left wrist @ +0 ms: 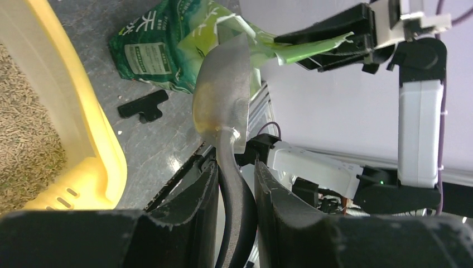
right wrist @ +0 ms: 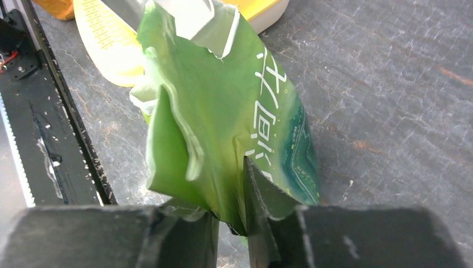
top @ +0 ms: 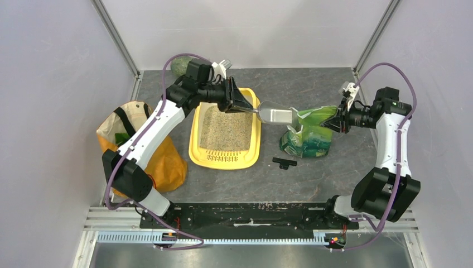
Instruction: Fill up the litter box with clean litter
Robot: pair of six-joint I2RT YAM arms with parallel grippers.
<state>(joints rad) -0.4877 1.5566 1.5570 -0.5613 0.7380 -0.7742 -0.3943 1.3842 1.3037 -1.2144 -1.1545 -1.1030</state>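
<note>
my left gripper (left wrist: 234,174) clamps the scoop (top: 274,115); right gripper (right wrist: 228,219) pinches the bag (top: 309,134). the litter box (top: 226,162), holding litter (top: 226,127), lies at the bag's nine o'clock. next, i judge: dip scoop into bag.

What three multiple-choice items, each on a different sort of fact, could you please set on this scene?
1. In the top view, where is the orange bag relative to the litter box? A left of it; B right of it; C inside it.
2. What colour is the litter box's rim? A blue; B yellow; C white.
3. What state is the right gripper in? A open, holding nothing; B shut on the green bag; C shut on the litter box.
Answers: 1 A, it sits off the box's left side; 2 B, its rim is yellow; 3 B, it pinches the bag's top edge.
</note>
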